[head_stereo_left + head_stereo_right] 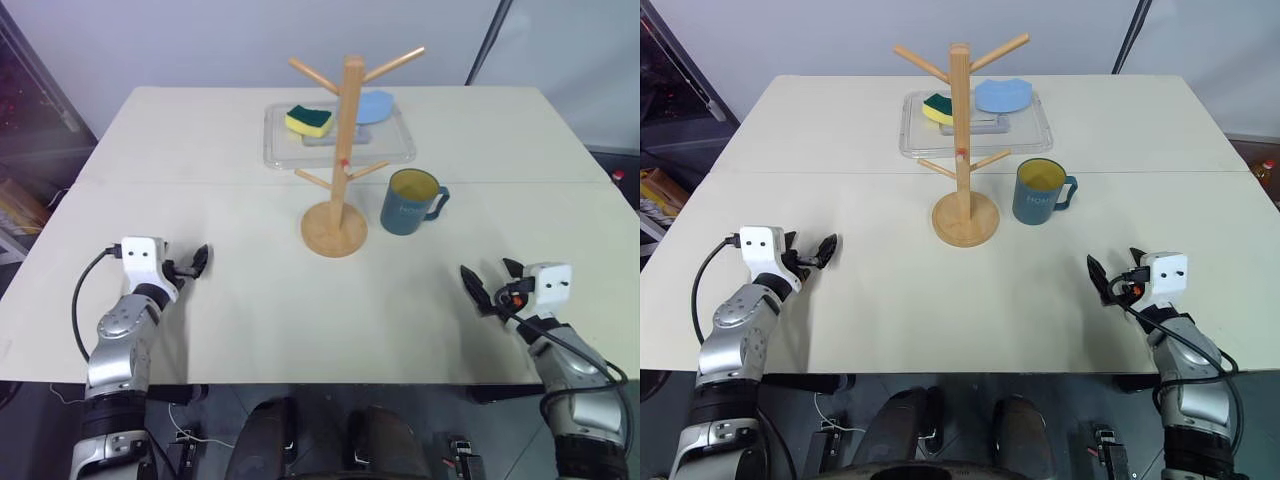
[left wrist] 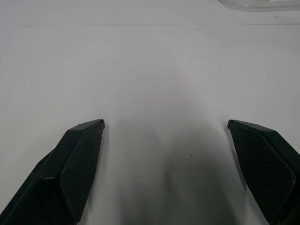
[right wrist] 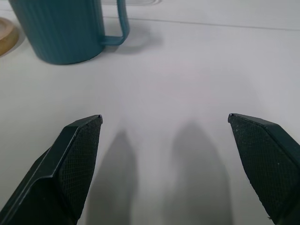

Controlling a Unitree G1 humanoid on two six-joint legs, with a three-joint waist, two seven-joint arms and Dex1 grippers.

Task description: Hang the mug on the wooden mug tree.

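The dark teal mug (image 1: 410,203) with a yellow inside stands upright on the white table, its handle turned to the right. Just left of it rises the wooden mug tree (image 1: 350,150) on its round base, with angled pegs bare. My right gripper (image 1: 492,275) hovers open near the table's front right, well short of the mug; in the right wrist view the mug (image 3: 65,28) sits ahead beyond the open gripper (image 3: 165,117), beside the edge of the tree's base (image 3: 7,40). My left gripper (image 1: 195,262) is open at the front left, with bare table between its fingers (image 2: 82,164).
A clear plastic tray (image 1: 280,150) lies behind the tree, holding a yellow-green sponge (image 1: 309,121) and a pale blue object (image 1: 375,106). A seam runs across the table behind the mug. Dark clutter stands off the table's left edge.
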